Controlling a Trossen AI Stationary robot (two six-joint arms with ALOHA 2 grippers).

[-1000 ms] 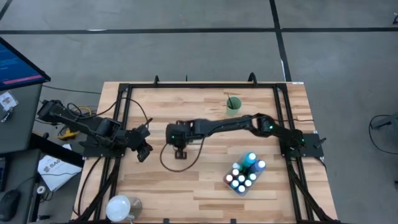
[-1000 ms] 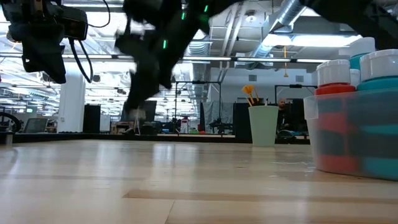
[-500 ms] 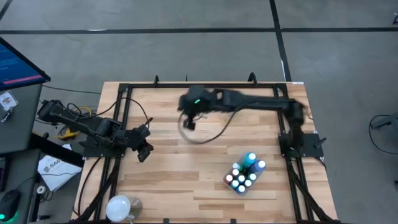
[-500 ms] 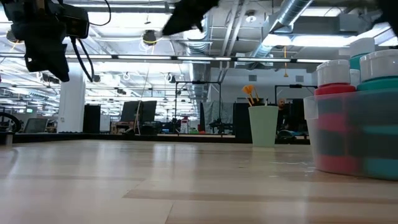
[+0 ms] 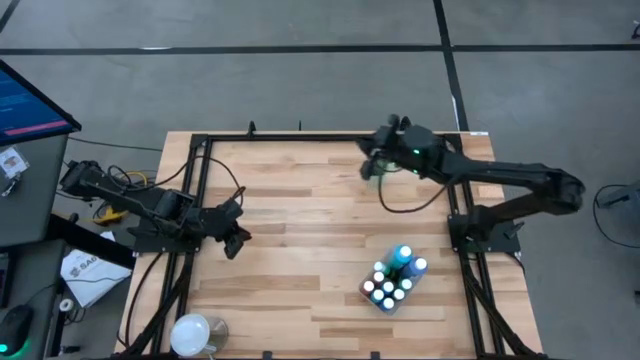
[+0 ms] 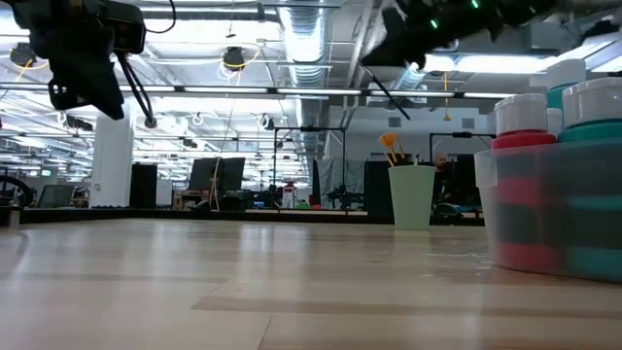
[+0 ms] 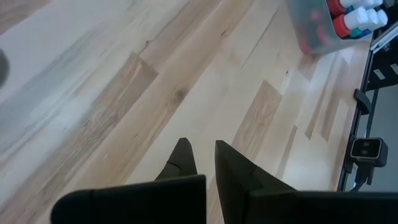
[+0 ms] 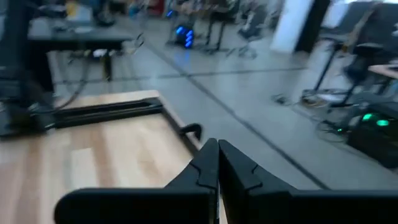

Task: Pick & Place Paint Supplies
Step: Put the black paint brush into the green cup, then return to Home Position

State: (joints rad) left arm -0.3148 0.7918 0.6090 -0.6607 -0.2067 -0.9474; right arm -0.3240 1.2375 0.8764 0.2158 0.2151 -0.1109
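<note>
High view: your right gripper (image 5: 372, 165) hovers over the pale green cup (image 6: 412, 195), jaws shut, possibly gripping a thin dark paintbrush (image 6: 387, 94).

The right gripper (image 5: 372, 166) is hanging closed at one o'clock; the left gripper (image 5: 237, 240) is waiting closed at nine o'clock.

A clear plastic tub (image 5: 392, 283) packed with small capped paint bottles (image 5: 401, 256) stands on the pale wooden surface (image 5: 300, 250) at the near right. A pale green cup (image 6: 411, 195) holding paintbrushes (image 6: 392, 149) stands at the far right, well apart from the tub.
</note>
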